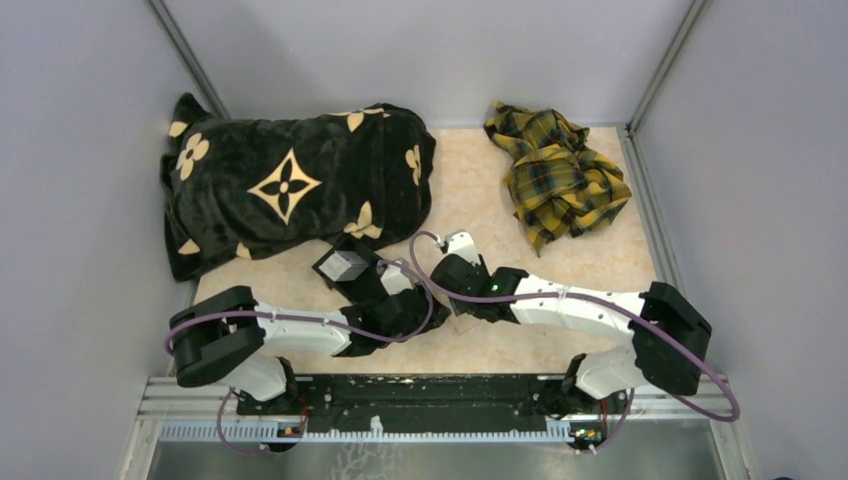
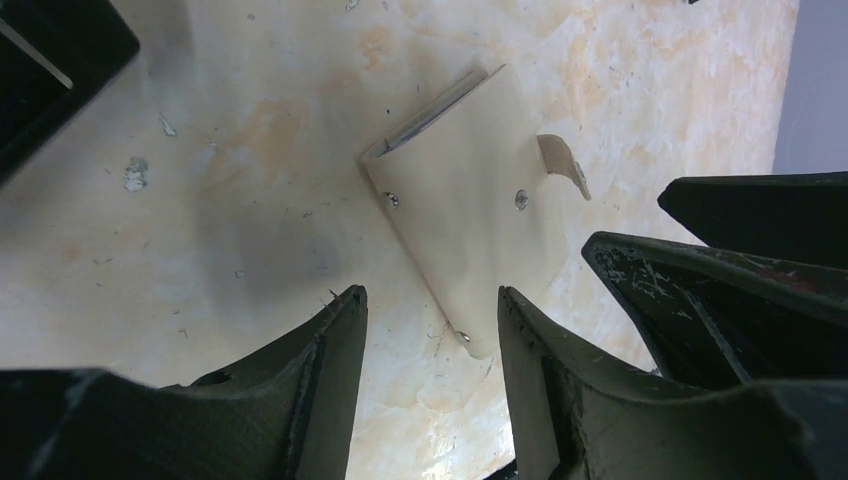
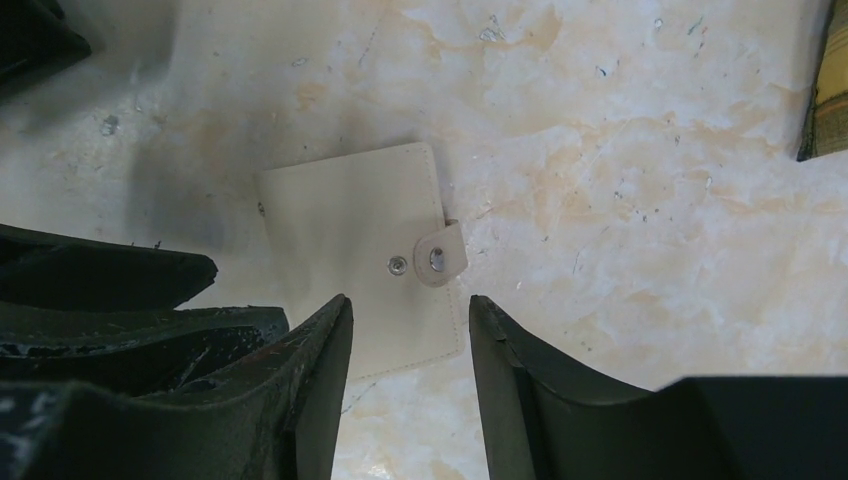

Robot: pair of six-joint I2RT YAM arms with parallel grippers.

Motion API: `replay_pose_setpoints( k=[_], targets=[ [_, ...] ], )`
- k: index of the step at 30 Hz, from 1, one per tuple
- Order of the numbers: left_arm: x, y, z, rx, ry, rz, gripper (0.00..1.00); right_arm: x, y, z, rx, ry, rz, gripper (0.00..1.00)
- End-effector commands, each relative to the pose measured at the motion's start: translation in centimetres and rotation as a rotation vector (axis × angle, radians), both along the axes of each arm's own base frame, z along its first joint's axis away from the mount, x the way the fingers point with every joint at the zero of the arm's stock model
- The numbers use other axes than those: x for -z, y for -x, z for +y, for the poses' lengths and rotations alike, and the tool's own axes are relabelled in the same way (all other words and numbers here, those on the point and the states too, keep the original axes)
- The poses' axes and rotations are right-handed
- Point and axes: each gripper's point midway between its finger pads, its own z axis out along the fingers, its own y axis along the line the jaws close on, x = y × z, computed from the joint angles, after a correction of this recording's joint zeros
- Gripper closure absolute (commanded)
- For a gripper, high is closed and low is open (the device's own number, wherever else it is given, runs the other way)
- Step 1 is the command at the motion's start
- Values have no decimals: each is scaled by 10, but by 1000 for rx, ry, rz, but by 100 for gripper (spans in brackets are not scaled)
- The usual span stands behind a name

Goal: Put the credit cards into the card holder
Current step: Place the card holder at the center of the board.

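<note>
Left gripper (image 2: 430, 300) part open and right gripper (image 3: 408, 305) closing over the card holder (image 2: 460, 200); layered edge (image 2: 430, 112) in left-wrist view only.

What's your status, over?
Left gripper part open, right gripper closing, poised over card holder. Holder on table, tab loose. Nothing blocking.

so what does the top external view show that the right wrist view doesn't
Only top external: the black flowered blanket. Only right wrist: the card holder folded, its tab and snaps, with the right pincer closing over it. Both: the marbled table and the yellow plaid cloth.
</note>
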Motion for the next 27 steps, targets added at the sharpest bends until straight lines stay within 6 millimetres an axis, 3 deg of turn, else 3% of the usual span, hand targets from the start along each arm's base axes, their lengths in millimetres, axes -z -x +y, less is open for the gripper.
replay_pose_setpoints(
  k=[1, 9, 27],
  targets=[
    [4, 3, -10, 0, 69, 49, 43, 5, -9, 1, 1, -10, -7, 54],
    [14, 0, -7, -29, 69, 82, 45, 18, -15, -4, 1, 0, 15, 59],
    [23, -6, -5, -44, 62, 112, 46, 27, -26, -4, -7, 18, 28, 66]
  ],
)
